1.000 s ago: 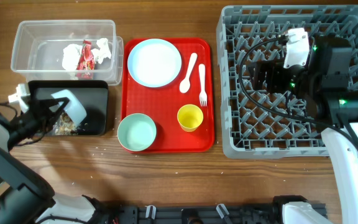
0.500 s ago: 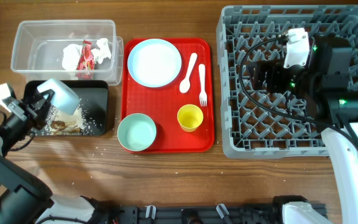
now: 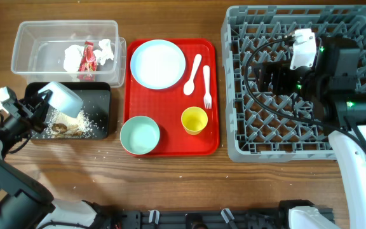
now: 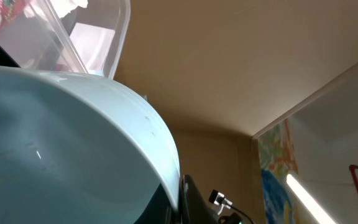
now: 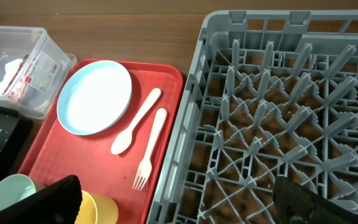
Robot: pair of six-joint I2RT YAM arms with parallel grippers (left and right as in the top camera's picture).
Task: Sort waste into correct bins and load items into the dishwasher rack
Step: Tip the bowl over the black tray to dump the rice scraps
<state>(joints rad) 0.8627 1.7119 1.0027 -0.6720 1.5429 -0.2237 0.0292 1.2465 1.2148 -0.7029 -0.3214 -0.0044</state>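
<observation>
My left gripper (image 3: 42, 107) is shut on the white-blue small bowl (image 3: 63, 97), holding it tipped over the black tray (image 3: 103, 95). Brownish-white food scraps (image 3: 75, 126) lie in that tray. In the left wrist view the bowl (image 4: 61, 143) fills the lower left of the frame, its rim pinched by the fingers (image 4: 191, 202). The clear tub (image 3: 27, 35) holds white tissue (image 3: 72, 57) and the red wrapper (image 3: 88, 58). My right gripper (image 3: 269, 76) hangs open and empty above the grey rack (image 3: 297, 152).
The red tray (image 3: 170, 149) carries the pale blue plate (image 3: 158, 63), white spoon (image 3: 192, 74), fork (image 3: 206, 86), yellow cup (image 3: 194, 120) and mint bowl (image 3: 140, 135). The right wrist view shows the plate (image 5: 95, 96), spoon (image 5: 135, 121), fork (image 5: 149, 149) and rack (image 5: 272, 124).
My left gripper has drawn back to the left with the bowl and tipped it. More scraps now lie in the black tray. The right arm has not moved.
</observation>
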